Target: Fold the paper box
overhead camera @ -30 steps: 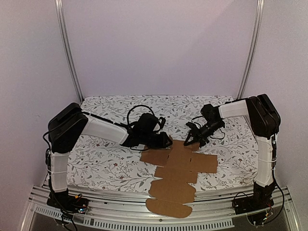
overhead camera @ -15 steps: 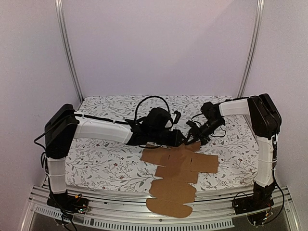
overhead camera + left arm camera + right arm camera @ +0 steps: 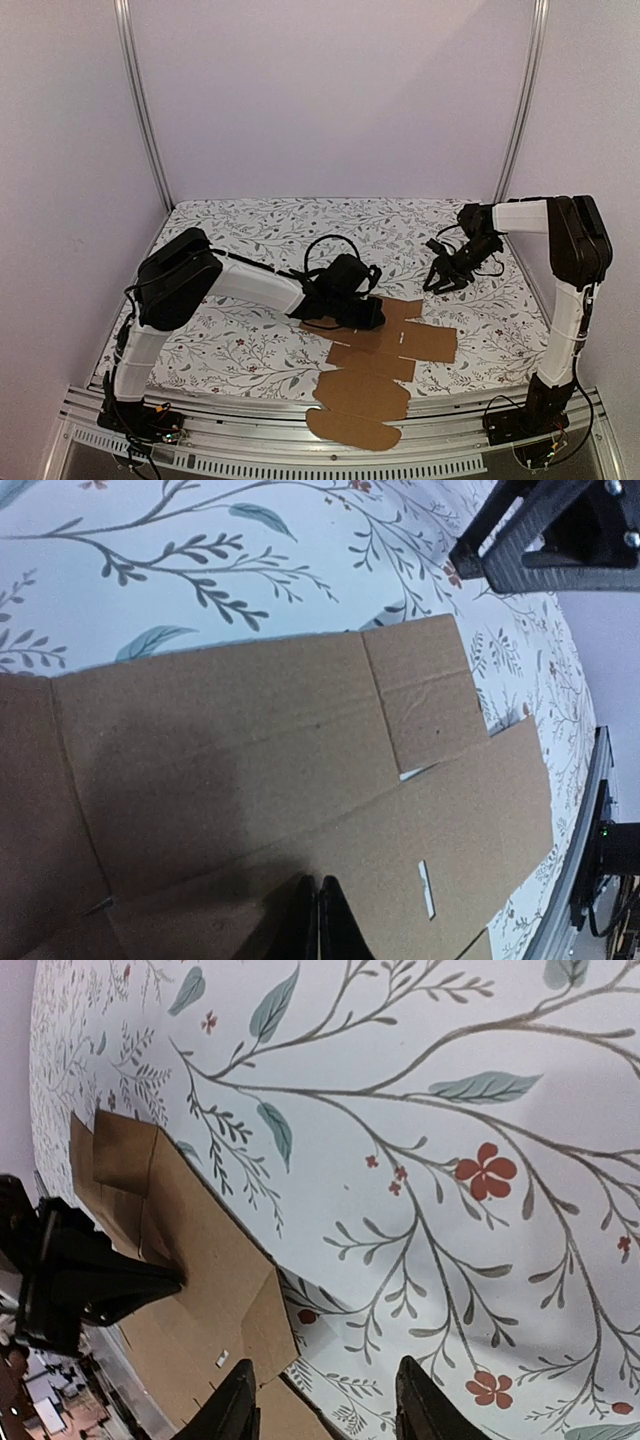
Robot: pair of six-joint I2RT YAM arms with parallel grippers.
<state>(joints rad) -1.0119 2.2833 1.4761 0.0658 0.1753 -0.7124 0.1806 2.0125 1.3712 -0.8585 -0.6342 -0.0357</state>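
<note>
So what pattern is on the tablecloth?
Leafy branches and red flowers on the white tablecloth; clearest in right wrist view.

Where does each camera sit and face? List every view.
Top external: above and behind the bases, looking down at the flat brown cardboard cross-shaped sheet on floral cloth; both arms show.
Left wrist: on the left hand, facing down at the sheet; closed fingertips show.
Right wrist: on the right hand, facing cloth; open fingers show.
Shared: all see the sheet.
</note>
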